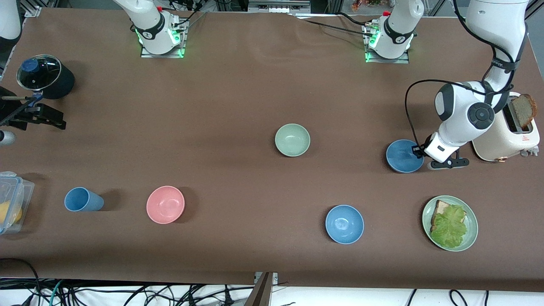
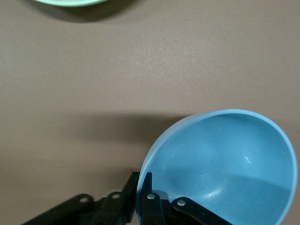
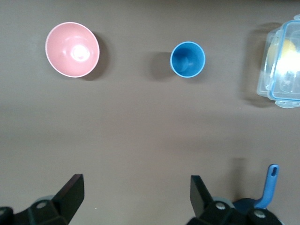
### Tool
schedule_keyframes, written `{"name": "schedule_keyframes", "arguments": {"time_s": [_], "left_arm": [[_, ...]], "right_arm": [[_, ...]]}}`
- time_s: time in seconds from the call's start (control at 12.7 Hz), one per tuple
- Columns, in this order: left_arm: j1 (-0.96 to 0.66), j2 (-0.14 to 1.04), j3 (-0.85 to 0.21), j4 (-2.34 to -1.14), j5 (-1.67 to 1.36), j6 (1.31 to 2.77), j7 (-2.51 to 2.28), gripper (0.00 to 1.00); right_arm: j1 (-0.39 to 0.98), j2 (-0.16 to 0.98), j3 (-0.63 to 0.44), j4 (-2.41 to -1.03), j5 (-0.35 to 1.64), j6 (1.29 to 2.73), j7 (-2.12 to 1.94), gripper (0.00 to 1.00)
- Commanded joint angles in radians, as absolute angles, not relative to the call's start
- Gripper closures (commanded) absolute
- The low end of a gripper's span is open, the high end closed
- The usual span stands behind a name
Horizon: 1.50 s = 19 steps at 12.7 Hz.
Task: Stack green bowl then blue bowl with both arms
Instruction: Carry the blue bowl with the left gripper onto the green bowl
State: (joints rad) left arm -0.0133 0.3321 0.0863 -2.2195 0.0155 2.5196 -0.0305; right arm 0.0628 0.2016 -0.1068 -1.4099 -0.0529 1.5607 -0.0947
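Observation:
The pale sage-green bowl (image 1: pixel 292 140) stands alone near the table's middle. The dull steel-blue bowl (image 1: pixel 403 156) is toward the left arm's end, beside the toaster. My left gripper (image 1: pixel 419 151) is shut on its rim on the toaster side. In the left wrist view the fingers (image 2: pixel 143 180) pinch the rim of the blue bowl (image 2: pixel 225 168), one inside and one outside. I cannot tell whether the bowl rests on the table. My right gripper (image 1: pixel 44 119) waits open and empty over the right arm's end of the table, its fingers wide apart over bare table (image 3: pixel 136 187).
A glossier blue bowl (image 1: pixel 344 224) and a green plate (image 1: pixel 471 238) with bread and lettuce lie nearer the camera. A toaster (image 1: pixel 505 136), a pink bowl (image 1: pixel 165 204), a blue cup (image 1: pixel 83 199), a plastic box (image 1: pixel 12 204) and a lidded black pot (image 1: pixel 46 76) also stand here.

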Motion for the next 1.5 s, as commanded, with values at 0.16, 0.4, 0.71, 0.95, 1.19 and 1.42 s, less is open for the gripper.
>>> {"name": "schedule_keyframes", "arguments": {"time_s": [0.16, 0.4, 0.71, 0.95, 1.19, 1.42], "left_arm": [[-0.025, 0.212, 0.011, -2.154, -0.165, 2.274, 0.048, 1.0], [-0.072, 0.215, -0.113, -2.146, -0.224, 2.273, 0.038, 1.0], [-0.193, 0.284, -0.167, -2.045, -0.452, 2.273, -0.055, 1.0], [-0.261, 0.342, -0.199, -1.99, -0.5, 2.319, -0.187, 1.0], [-0.316, 0.376, -0.199, -1.988, -0.489, 2.384, -0.189, 1.0], [-0.367, 0.403, -0.198, -1.994, -0.488, 2.439, -0.232, 1.0]], "right_arm": [[0.058, 0.196, -0.086, -1.413, -0.081, 1.555, -0.081, 0.0], [0.06, 0.196, -0.087, -1.413, -0.078, 1.555, -0.08, 0.0], [0.057, 0.196, -0.089, -1.411, -0.077, 1.557, -0.084, 0.0], [0.057, 0.195, -0.089, -1.413, -0.075, 1.557, -0.083, 0.0], [0.057, 0.196, -0.089, -1.411, -0.075, 1.557, -0.086, 0.0], [0.055, 0.196, -0.089, -1.411, -0.075, 1.557, -0.087, 0.0]]}}
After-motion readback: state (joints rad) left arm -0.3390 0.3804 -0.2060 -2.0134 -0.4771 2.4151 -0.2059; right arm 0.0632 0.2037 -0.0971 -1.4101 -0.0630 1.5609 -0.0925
